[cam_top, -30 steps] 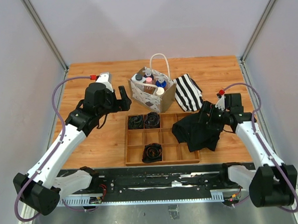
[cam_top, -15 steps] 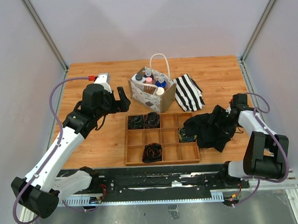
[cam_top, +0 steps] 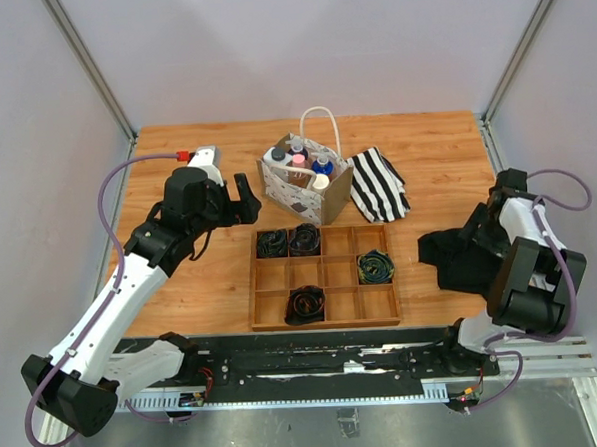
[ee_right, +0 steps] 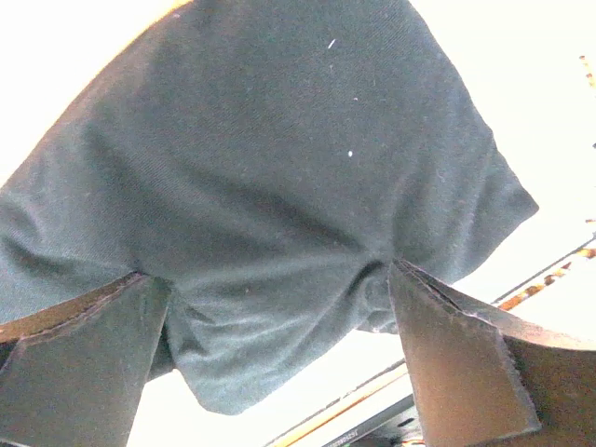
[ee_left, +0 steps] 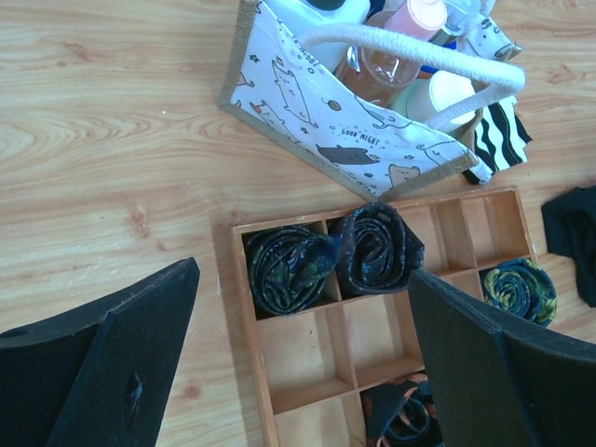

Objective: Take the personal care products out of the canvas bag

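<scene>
Canvas, off-white and printed with dark cats, the canvas bag [cam_top: 306, 183] stood at the far middle of the table, just beyond the wooden tray [cam_top: 324, 324], with the personal care products [cam_top: 300, 161] upright inside it. The left gripper [cam_top: 241, 198] hung just to the bag's left, apart from it, its jaws spread wide and holding nothing. In the left wrist view the bag [ee_left: 345, 121] lay ahead of and beyond the fingers [ee_left: 140, 354], and the words "GOOD NIGHT" could be read on its side.

The right gripper [cam_top: 477, 242] was well away from the bag at the table's right edge, also spread wide, over a black cloth [ee_right: 279, 140].

A second earlier that cloth had covered the tray's right side. It had since moved off to the right with the arm, uncovering a rolled-up patterned fabric item [cam_top: 376, 267] in one compartment. The left arm had barely shifted.
</scene>
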